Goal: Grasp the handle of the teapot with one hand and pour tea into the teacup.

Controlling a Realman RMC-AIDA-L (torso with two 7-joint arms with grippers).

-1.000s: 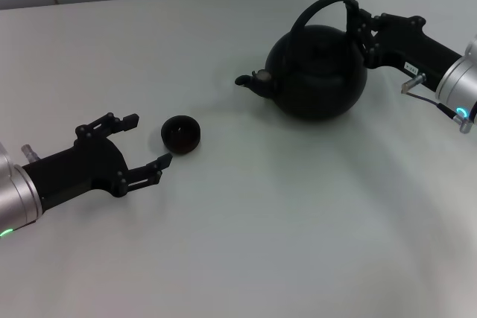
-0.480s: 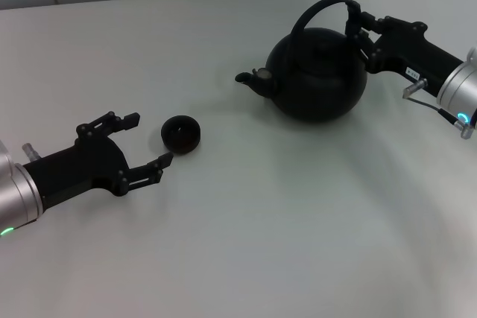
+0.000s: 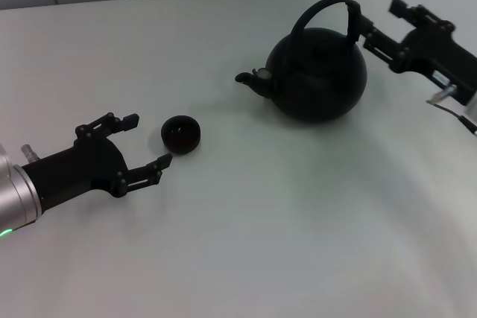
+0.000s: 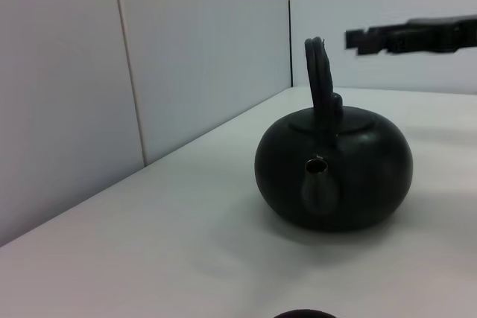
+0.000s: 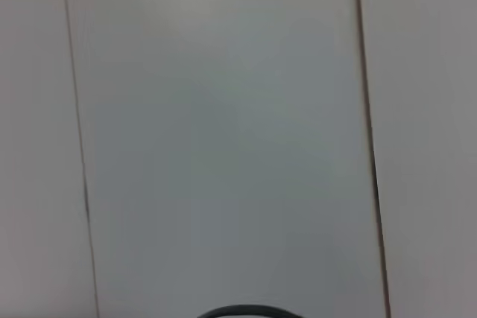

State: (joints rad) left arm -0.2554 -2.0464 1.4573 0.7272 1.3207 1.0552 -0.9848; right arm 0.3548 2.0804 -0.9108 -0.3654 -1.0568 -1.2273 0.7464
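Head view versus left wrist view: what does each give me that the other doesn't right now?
Only the head view shows the left tool, open beside the whole teacup, and the right tool, open just right of the handle, not gripping it. Only the left wrist view shows the spout head-on. Both show the teapot upright on the white table, with the right tool near its handle.

A white table (image 3: pixel 283 221) carries the teapot (image 3: pixel 320 76); the teacup (image 3: pixel 181 134) sits well left of it.
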